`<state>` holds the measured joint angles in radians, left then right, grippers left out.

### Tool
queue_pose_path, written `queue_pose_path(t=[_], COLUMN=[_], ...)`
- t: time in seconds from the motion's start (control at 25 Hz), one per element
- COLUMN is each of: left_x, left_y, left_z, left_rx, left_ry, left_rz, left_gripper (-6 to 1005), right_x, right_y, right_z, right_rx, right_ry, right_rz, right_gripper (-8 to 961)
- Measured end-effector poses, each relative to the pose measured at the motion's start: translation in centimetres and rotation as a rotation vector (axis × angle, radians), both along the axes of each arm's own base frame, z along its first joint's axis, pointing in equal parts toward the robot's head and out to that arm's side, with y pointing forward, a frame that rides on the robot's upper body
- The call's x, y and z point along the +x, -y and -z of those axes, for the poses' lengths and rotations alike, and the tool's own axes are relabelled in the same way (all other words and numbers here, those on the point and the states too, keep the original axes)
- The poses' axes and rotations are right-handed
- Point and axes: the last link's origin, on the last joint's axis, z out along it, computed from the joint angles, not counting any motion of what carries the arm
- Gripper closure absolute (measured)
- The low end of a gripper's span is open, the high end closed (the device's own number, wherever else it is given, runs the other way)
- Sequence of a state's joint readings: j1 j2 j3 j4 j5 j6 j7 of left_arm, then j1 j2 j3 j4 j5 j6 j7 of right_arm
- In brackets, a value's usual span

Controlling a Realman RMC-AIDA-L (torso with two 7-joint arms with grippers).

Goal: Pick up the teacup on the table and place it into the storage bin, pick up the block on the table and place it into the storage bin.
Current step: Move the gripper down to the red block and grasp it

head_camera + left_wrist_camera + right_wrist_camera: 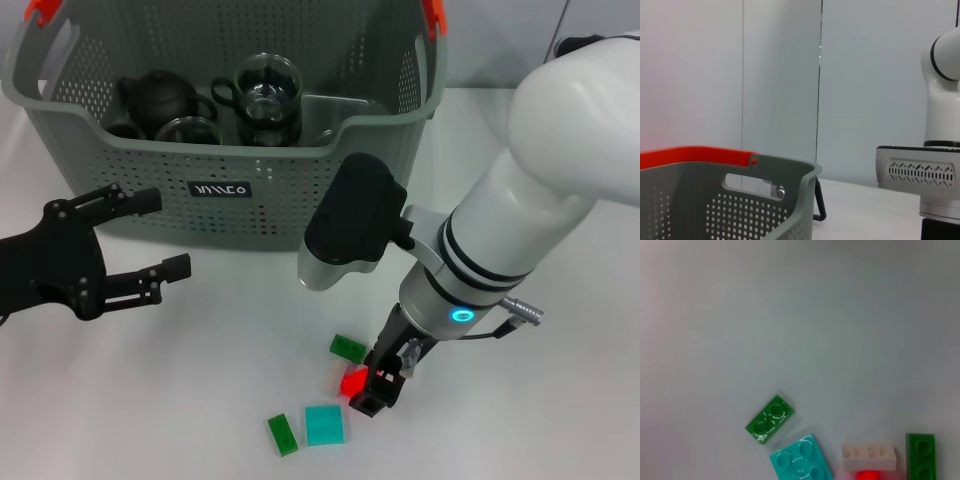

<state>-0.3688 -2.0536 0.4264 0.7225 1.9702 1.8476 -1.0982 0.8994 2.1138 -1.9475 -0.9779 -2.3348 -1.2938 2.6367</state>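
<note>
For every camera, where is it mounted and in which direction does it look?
Head view: from above, down at the storage bin, both grippers, left and right.
Left wrist view: sideways at the bin's rim and the right arm.
Right wrist view: straight down; no arm shows.
Shared: red block, turquoise block.

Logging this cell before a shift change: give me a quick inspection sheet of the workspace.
Surface: white table.
Job's things: storage bin at the back, holding a dark teapot and glass cups; red block at the right tool.
Clutter: two green blocks, a teal block, a pale block.
Grippers: left tool open, in front of the bin; right tool down at the red block, fingers unclear.
Cables: short cable and plug on the right wrist.
Surroundings: plain pale wall.
</note>
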Motion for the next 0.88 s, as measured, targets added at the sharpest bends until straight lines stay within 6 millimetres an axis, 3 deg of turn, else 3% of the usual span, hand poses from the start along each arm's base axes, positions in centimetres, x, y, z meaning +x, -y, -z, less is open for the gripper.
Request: queue_pose_path(t=[0.88], left_x=[0.11], left_y=[-0.23], left_z=[-0.03], left_rx=[0.007], left_ry=[-0.009], left_rz=[0.011], left_gripper=[156], right_x=[-0.20], right_y=[0.04], right_z=[0.31], right_rx=[0.033], right_ry=[0.013], right_rz=[0.017], right_gripper=[442])
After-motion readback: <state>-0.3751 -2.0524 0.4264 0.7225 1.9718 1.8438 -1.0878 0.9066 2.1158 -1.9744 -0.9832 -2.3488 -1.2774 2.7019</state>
